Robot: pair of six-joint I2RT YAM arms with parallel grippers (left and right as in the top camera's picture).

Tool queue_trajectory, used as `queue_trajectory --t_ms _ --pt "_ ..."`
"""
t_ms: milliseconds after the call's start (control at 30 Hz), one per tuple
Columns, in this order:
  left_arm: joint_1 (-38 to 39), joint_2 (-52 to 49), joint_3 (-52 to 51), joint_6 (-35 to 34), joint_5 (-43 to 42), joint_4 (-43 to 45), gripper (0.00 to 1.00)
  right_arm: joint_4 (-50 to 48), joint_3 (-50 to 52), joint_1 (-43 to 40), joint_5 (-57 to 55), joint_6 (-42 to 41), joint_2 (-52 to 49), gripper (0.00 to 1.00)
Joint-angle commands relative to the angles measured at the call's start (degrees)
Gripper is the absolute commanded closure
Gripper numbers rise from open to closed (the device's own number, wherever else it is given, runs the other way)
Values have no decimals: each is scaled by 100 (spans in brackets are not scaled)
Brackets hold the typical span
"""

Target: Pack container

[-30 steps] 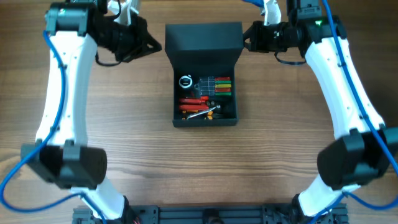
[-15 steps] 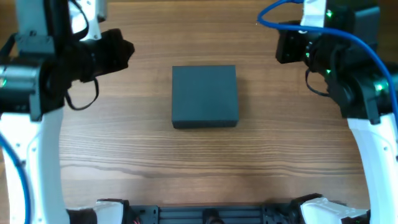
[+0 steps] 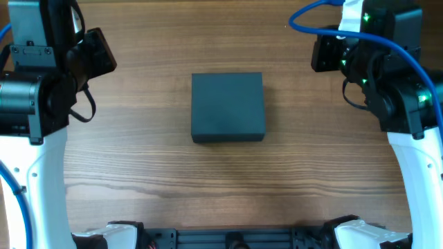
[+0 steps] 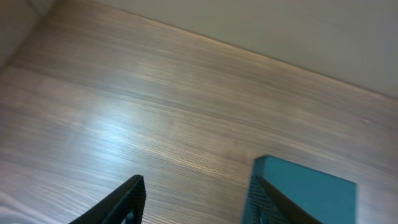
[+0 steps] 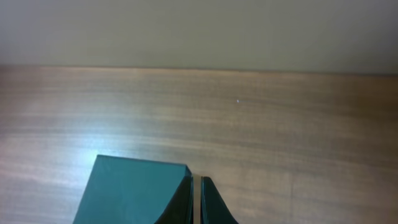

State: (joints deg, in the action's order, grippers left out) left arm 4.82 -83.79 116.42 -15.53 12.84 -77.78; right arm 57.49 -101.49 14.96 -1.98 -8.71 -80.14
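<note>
The dark teal-green container (image 3: 228,107) sits in the middle of the table with its flat lid down, so its contents are hidden. My left gripper (image 4: 196,190) hovers off to the container's left, raised above the wood. It is open, with only bare table between its fingers, and a corner of the container (image 4: 311,193) shows behind the right finger. My right gripper (image 5: 196,186) is shut with nothing in it, above the table to the right of the container (image 5: 134,190). Neither gripper touches the box.
The left arm (image 3: 41,90) and right arm (image 3: 398,97) stand at the table's two sides. A black rail (image 3: 235,238) runs along the near edge. A pale wall (image 5: 199,31) rises behind the table's far edge.
A second ago the lid stood open with hand tools showing inside; now it is down. Both arms have drawn out to the sides. The left gripper has opened and swung further left.
</note>
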Motion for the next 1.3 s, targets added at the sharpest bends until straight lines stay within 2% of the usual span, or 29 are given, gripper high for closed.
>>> queue_trajectory --t_ms 0,100,167,267,367,433,733,900,1133,1267 --pt "17 -170 -17 535 -389 -50 56 317 -7 -2 435 -63 -133 96" --pt "24 -570 -125 986 -1867 -195 67 645 -4 0 1338 -90 -538 96" --pt "24 -1012 -415 1091 -2341 -181 80 953 0 0 1620 -286 -1056 96" --pt "44 -1580 -911 1283 -2761 72 84 1119 0 35 2022 -367 -1646 96" --pt "120 -2262 -1366 1934 -4133 455 85 1113 0 197 2269 -367 -2282 95" --pt "245 -2691 -1423 2286 -4673 557 86 1067 0 334 2308 -323 -2597 96" --pt "1069 -3788 -1423 2581 -4570 831 86 887 7 815 2131 -345 -3753 96" --pt "1475 -3823 -1423 2109 -3250 901 89 680 247 833 2135 -348 -4229 96" --pt "1620 -3814 -1421 1886 -2962 907 91 483 424 833 2354 -332 -4098 96" --pt "1488 -3495 -1349 1781 -2964 704 92 282 422 826 2350 -227 -3254 96"
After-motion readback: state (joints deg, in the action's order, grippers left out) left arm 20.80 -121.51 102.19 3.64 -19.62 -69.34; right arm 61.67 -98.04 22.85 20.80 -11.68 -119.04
